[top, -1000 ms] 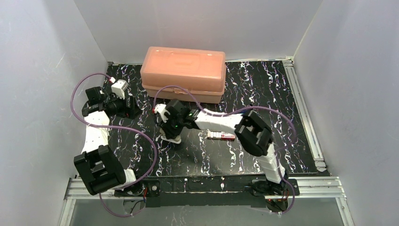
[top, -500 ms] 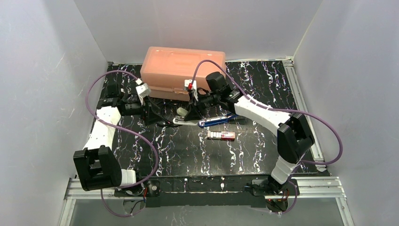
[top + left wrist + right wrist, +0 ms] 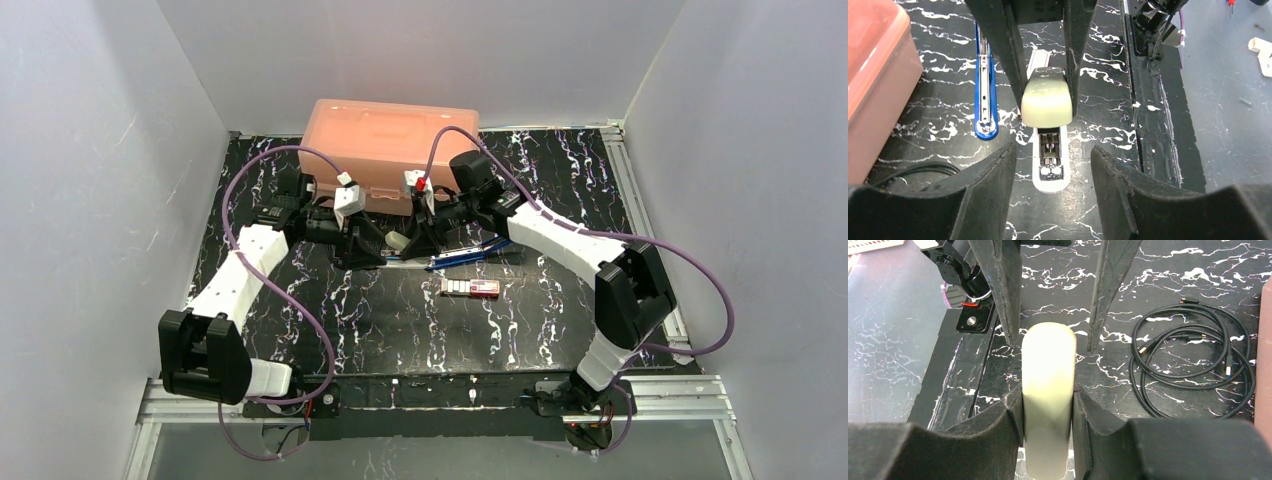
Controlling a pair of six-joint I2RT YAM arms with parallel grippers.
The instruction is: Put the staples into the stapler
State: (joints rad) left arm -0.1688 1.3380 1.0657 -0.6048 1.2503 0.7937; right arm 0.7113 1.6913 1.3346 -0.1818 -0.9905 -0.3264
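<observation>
We are pinching the cream stapler's point(image 3: 1047, 102) raised lid with our right fingers point(image 3: 1010, 410). Our left fingers point(image 3: 993, 170) are gaping wide either side of its base. The staples box point(image 3: 470, 288) is lying apart on the counter point(image 3: 400, 325).

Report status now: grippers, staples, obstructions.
Right gripper shut on cream stapler, lid raised. Left gripper open, straddling its base. Staples box lies apart, nearer the arms. Blue stapler alongside, not blocking.

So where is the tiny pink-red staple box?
In the top view, the tiny pink-red staple box lies just right of centre, nearer the robot than the blue stapler.
</observation>
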